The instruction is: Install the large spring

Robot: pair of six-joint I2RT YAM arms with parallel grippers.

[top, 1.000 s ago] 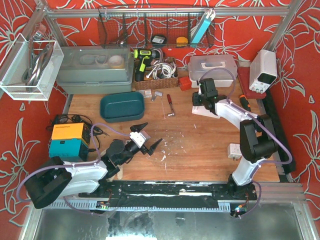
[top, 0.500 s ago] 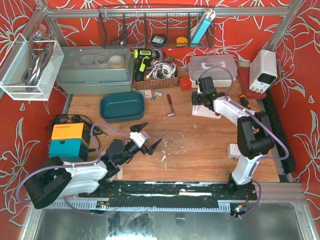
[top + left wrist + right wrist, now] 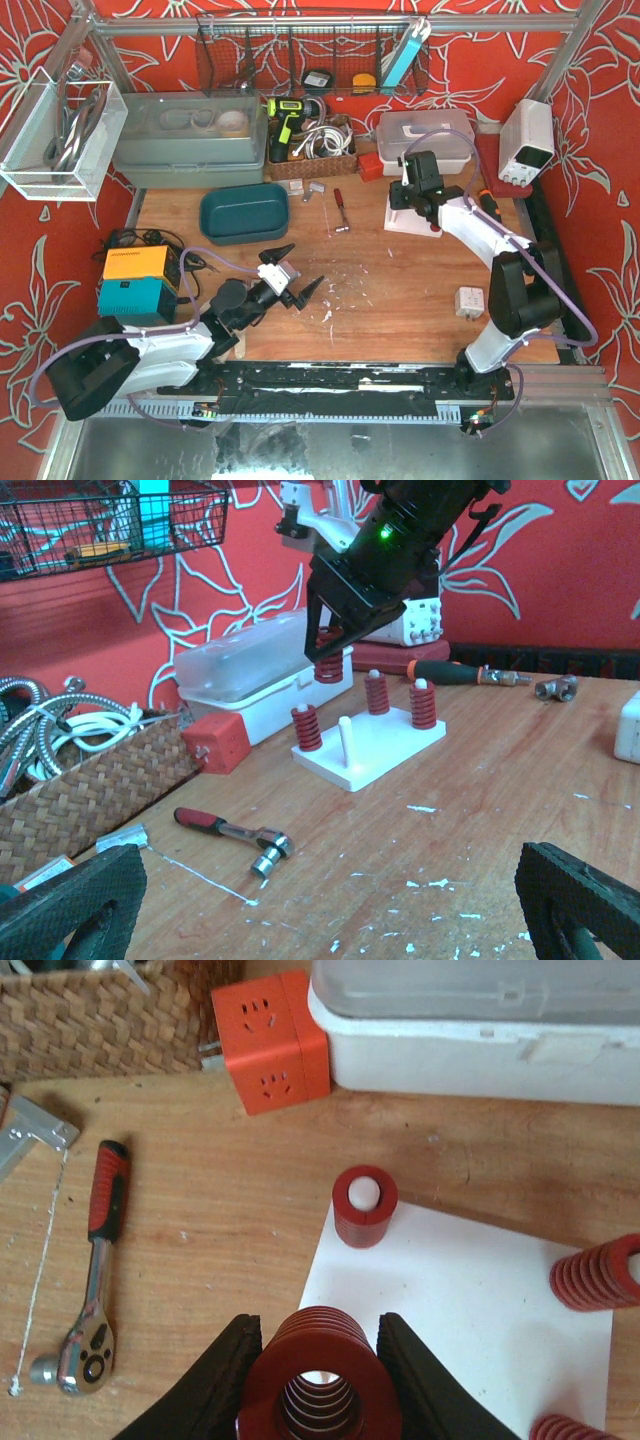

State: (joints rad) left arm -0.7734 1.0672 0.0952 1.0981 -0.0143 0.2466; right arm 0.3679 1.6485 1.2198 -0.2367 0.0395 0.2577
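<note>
jaws of the right gripper [image 3: 320, 1390] are closed on the large red spring [image 3: 318, 1338] above the white peg plate [image 3: 450, 1290], those of the left gripper [image 3: 300, 270] are spread; if lowered off-axis, the spring could be jammed on the bare peg [image 3: 346, 742].

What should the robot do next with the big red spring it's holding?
Probably move the right gripper over the bare white peg and lower the large spring onto it. The spring is gripped and hangs above the white base, where three other pegs already carry springs, so that peg looks like the free spot.
</note>
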